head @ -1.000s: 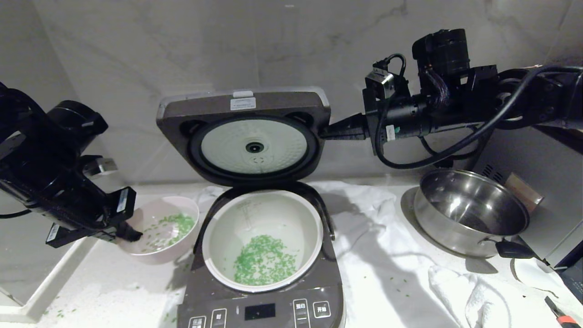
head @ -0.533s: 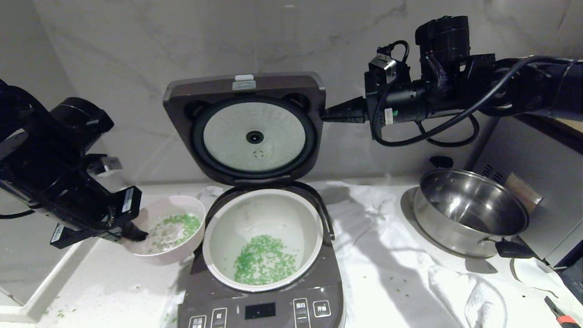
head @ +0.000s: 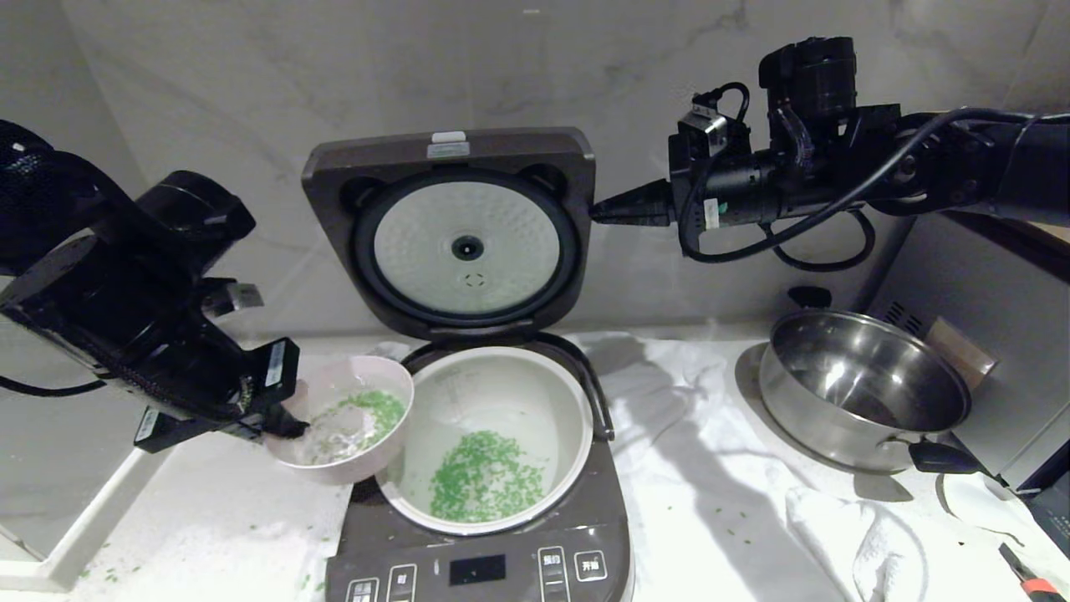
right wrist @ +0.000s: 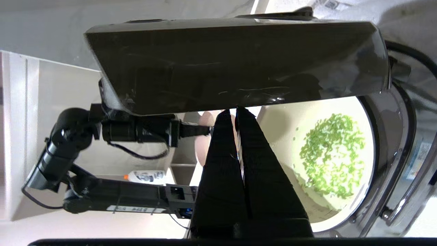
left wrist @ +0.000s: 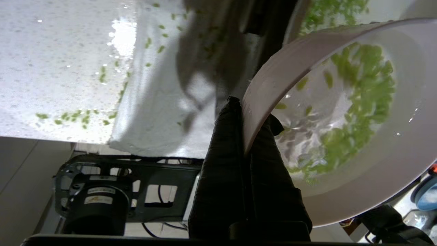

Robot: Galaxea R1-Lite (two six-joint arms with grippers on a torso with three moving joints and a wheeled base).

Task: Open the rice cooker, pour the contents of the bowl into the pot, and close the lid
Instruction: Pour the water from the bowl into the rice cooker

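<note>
Bowl: lower left of centre, rim pinched by the left gripper, overhanging the pot rim. Lid: upright, upper centre; right gripper, fingers together, tip against its right edge.

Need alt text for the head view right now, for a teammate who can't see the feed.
The left gripper, shut on the rim of the pink bowl, holds it over the edge of the open rice cooker's pot; green bits lie in both. The right gripper, shut, touches the raised lid's side. A steel pan sits right.
</note>
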